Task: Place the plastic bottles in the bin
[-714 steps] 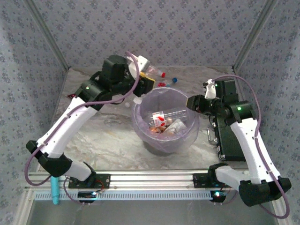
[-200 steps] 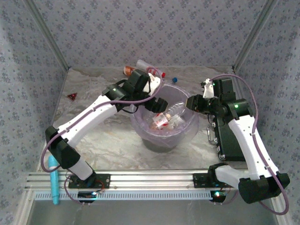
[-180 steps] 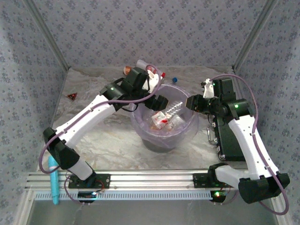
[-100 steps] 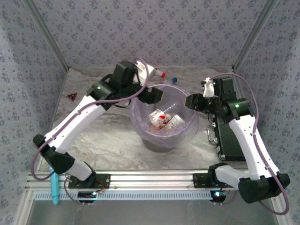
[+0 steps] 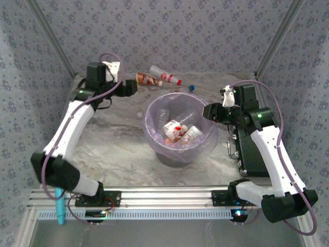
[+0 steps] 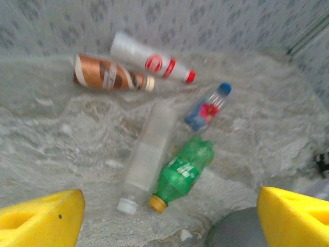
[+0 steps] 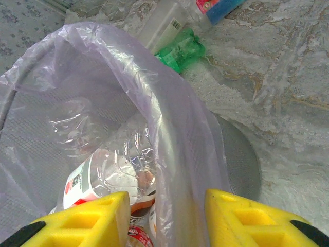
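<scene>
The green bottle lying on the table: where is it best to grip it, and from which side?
Probably at the shoulder of the green bottle, just behind its orange cap, coming from above and closing across its width. It lies flat on its side, and the clear bottle lies close along its body, leaving more room near the caps.

The top external camera sits high behind the arm bases, faces the back wall and looks down on the whole table [image 5: 113,149] from far off. The left wrist camera looks obliquely down at 5 bottles [image 6: 149,149] near the back wall. The right wrist camera hangs close over the bin [image 7: 169,103], looking steeply inside; the top view has this bin at its centre. Both wrist views share the green bottle [image 6: 185,167].
</scene>
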